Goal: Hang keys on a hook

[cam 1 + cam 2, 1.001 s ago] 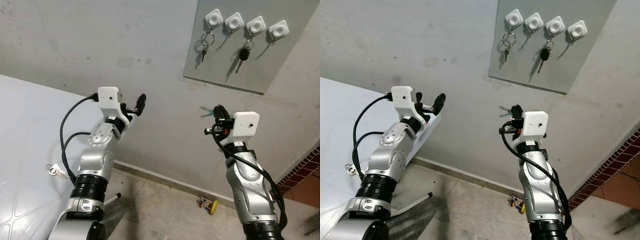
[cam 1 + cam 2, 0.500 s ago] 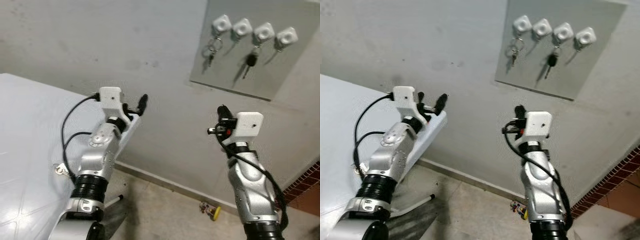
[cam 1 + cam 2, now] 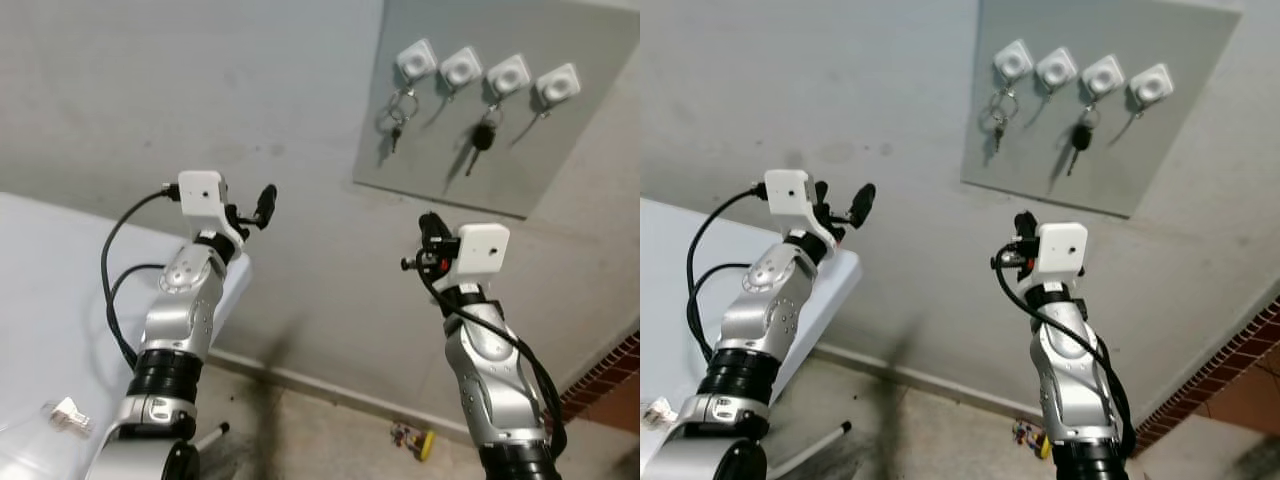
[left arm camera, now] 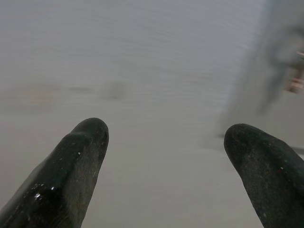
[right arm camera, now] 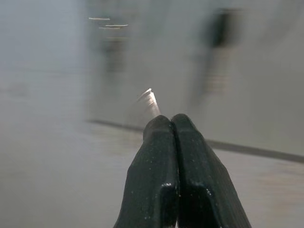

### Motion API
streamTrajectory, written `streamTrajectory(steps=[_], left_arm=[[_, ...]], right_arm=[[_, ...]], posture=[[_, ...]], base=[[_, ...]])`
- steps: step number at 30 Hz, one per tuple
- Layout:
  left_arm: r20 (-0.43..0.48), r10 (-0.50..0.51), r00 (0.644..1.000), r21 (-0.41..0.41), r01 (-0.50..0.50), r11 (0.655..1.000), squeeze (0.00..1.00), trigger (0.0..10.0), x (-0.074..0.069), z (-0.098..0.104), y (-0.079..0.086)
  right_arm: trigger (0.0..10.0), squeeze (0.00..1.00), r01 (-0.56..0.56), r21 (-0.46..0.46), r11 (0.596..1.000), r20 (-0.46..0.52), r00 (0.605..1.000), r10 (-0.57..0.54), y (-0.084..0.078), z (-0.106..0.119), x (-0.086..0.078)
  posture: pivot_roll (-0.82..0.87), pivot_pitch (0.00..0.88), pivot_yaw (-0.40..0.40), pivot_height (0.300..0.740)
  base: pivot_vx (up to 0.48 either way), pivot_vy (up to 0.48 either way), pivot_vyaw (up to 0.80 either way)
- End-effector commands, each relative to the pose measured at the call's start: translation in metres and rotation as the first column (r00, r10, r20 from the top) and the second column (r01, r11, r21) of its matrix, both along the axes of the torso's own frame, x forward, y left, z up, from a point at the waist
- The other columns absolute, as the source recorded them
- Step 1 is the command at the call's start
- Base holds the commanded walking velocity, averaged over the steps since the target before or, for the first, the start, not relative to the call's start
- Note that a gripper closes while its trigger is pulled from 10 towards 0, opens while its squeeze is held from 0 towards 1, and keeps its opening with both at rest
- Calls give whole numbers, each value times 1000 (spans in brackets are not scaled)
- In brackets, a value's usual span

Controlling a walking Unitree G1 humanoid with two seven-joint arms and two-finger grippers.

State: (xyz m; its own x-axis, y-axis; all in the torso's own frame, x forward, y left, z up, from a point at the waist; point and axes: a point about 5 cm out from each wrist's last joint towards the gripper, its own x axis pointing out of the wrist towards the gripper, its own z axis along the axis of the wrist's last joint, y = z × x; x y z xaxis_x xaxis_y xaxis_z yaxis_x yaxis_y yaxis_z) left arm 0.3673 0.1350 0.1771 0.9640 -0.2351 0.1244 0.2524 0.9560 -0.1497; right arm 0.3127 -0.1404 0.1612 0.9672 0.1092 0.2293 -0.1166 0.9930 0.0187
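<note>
A grey board [image 3: 560, 150] on the wall carries a row of white hooks [image 3: 461, 67]. A bunch of keys [image 3: 394, 118] hangs from the leftmost hook, and a black-headed key [image 3: 481, 137] from the third. Below the board my right gripper [image 3: 428, 222] is raised toward the wall and shut on a key. The key's silver tip [image 5: 149, 100] pokes out past the closed fingertips [image 5: 161, 126]. My left gripper [image 3: 255, 208] is held up farther left with its fingers [image 4: 85, 142] apart and nothing between them. Another set of keys [image 3: 64, 412] lies on the white table [image 3: 60, 300].
The white table fills the lower left, and its leg [image 3: 212, 434] reaches the tiled floor. A small yellow and red object [image 3: 415, 438] lies on the floor by the wall. A brick wall [image 3: 612, 378] begins at the lower right.
The whole view has swung, so the board and table sit differently in the picture. Both arms hold much the same raised pose. The right gripper stays shut.
</note>
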Motion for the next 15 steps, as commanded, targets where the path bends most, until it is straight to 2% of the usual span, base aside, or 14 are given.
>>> streamTrajectory(steps=[1,5,7,9,15], left_arm=[[19,-57,998,7,57,998,0,10000,-1,4,-17],[31,-90,995,12,90,996,0,10000,-3,5,-22],[58,-138,989,76,134,988,0,10000,-6,8,-30],[72,-157,985,93,150,984,0,10000,-7,10,-33],[104,-189,976,76,181,980,0,10000,-7,19,-38]], right_arm=[[10000,0,39,-3,999,-1,999,-39,-12,0,-1],[10000,0,35,-5,999,7,999,-35,-11,0,-1],[10000,0,32,-3,999,11,999,-32,-11,1,-1],[10000,0,28,0,1000,15,1000,-28,-11,2,-1],[10000,0,-36,0,999,4,999,36,-5,2,-1]], posture=[[1,0,-28,732],[1,0,-28,732],[3,0,-32,732],[3,0,-32,732],[-1,0,-30,732]], base=[[0,0,-531],[0,0,0],[0,0,0],[0,0,0],[0,0,0]])
